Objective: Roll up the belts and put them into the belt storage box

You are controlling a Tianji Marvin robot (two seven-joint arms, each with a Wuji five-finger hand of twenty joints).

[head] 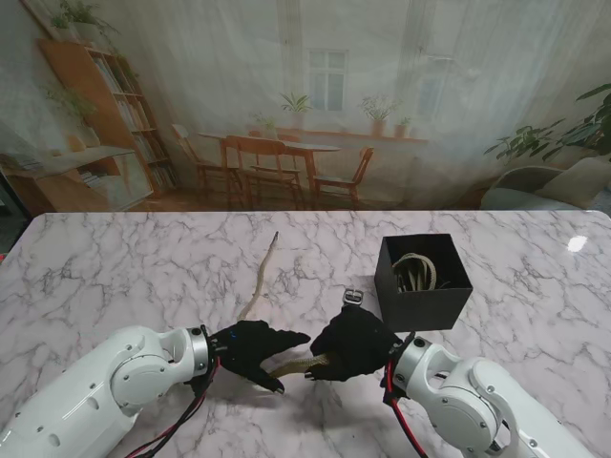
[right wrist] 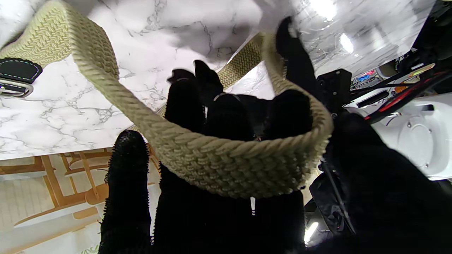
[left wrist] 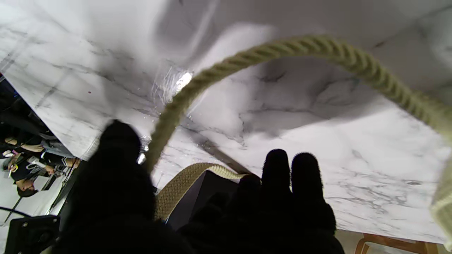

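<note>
1. The step in hand looked like starting the coil of the woven beige belt. The right hand had its fingers curled round a loop of it near the buckle; the right wrist view showed the webbing wrapped across the fingers.
2. The left hand was closing round the strap just beside the right, the belt passing between thumb and fingers; it was not yet pinching it.
3. To do it well, I judged the right hand should keep the turns flat and tight while the left fed slack and kept the webbing untwisted.
4. The free tail ran away from me across the table, well clear of the belt storage box, which stood just beyond the right hand with a rolled belt already inside.
5. The white marble-patterned table was glossy, so the tail would probably slide easily. Behind it hung a printed backdrop of a café room.
</note>
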